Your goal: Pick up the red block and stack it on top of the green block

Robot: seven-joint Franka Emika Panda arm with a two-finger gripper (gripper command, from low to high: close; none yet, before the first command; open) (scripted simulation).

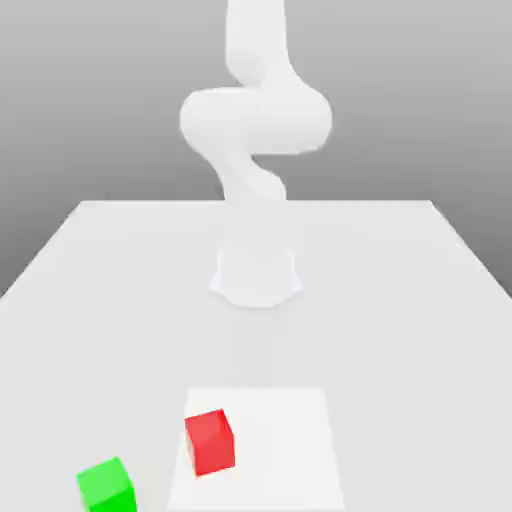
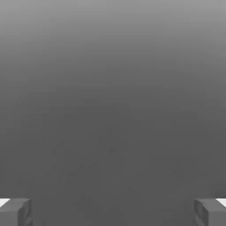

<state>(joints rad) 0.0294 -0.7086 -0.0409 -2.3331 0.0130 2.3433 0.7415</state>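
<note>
The red block (image 1: 210, 441) rests on a white square patch (image 1: 290, 440) of the table, near the front edge in the exterior view. To its left and slightly nearer the front lies the green block (image 1: 107, 485), a short gap apart from it. My gripper (image 2: 113, 212) is open in the hand view: its two grey fingertips (image 2: 15, 212) stand far apart with nothing between them, facing a plain grey background. No block appears in the hand view. The white arm (image 1: 255, 120) rises from its base and bends upward out of the exterior view.
The arm's round base (image 1: 255, 275) sits toward the back of the white table (image 1: 400, 300). The table's side edges run along the exterior view's left and right, and its far edge lies behind the base.
</note>
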